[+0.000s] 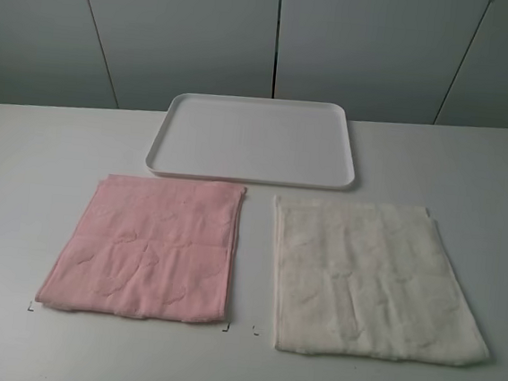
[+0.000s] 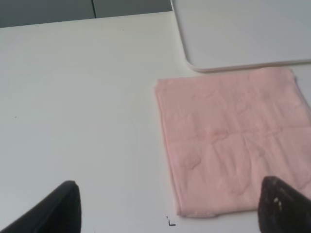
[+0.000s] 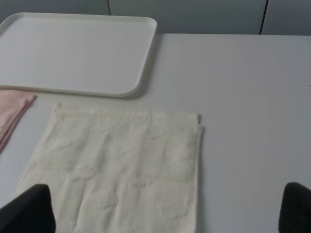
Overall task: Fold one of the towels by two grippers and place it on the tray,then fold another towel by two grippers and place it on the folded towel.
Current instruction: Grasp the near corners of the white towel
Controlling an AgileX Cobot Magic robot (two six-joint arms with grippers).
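Observation:
A pink towel (image 1: 145, 248) lies flat on the white table at the left. A cream towel (image 1: 371, 278) lies flat beside it on the right. An empty white tray (image 1: 254, 138) stands behind both. Neither gripper shows in the exterior high view. The left wrist view shows the pink towel (image 2: 233, 141), a tray corner (image 2: 233, 34) and my left gripper (image 2: 170, 206) open, its dark fingertips (image 2: 60, 208) wide apart above the towel's near edge. The right wrist view shows the cream towel (image 3: 121, 167), the tray (image 3: 73, 51), a pink towel corner (image 3: 12, 109) and my right gripper (image 3: 165, 211) open.
The white table (image 1: 38, 188) stretches around the towels, with grey cabinet panels (image 1: 269, 39) behind its far edge. Small black corner marks (image 1: 225, 328) sit on the table at the pink towel's near corners.

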